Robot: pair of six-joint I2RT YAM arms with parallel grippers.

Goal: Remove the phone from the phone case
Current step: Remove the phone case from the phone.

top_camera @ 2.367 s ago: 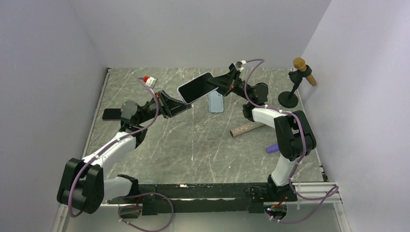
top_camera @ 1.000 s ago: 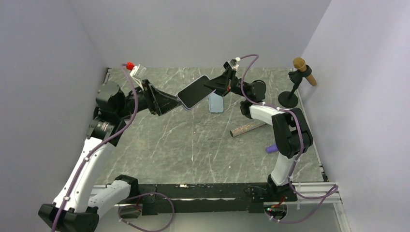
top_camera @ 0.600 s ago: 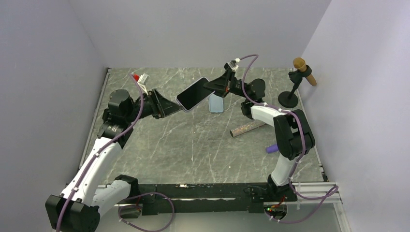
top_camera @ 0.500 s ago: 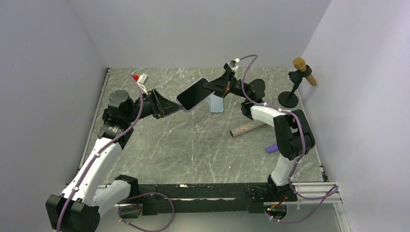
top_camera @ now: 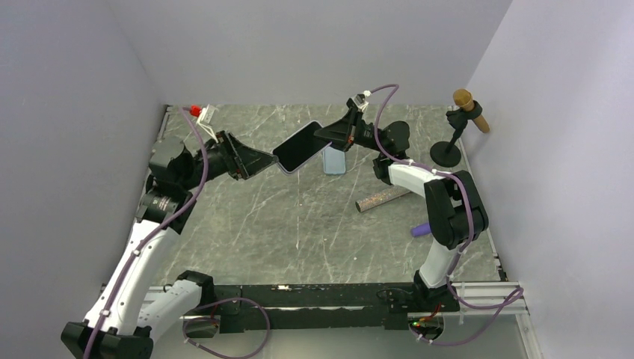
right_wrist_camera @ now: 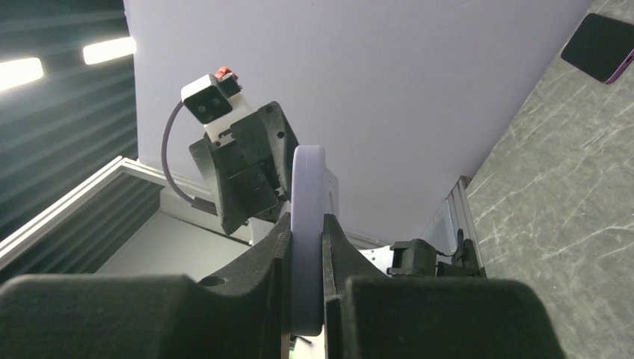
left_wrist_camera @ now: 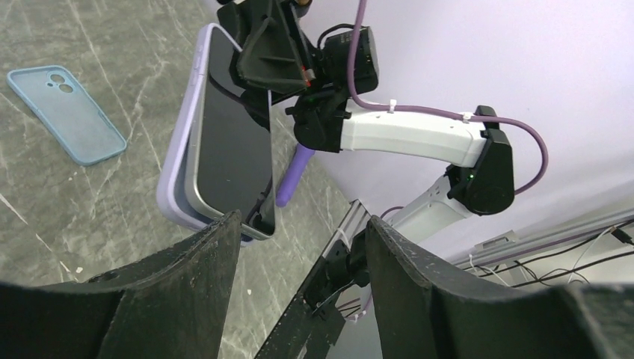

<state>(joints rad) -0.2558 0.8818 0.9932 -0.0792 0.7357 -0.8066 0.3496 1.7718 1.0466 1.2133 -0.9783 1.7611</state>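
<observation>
Hanging tilted above the far half of the table, the phone is seen partly out of its lilac case. Its 2 o'clock end is clamped edgewise between the jaws of the right gripper. Its 8 o'clock end is just beyond the fingertips of the left gripper, whose jaws are spread wide; contact cannot be told. A blue case is laid flat at the phone's 4 o'clock.

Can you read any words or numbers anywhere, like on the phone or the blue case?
None: no words, numbers or signs can be read in any view.
The screen of the phone is dark and blank; its lilac case and the loose blue case are plain.
</observation>
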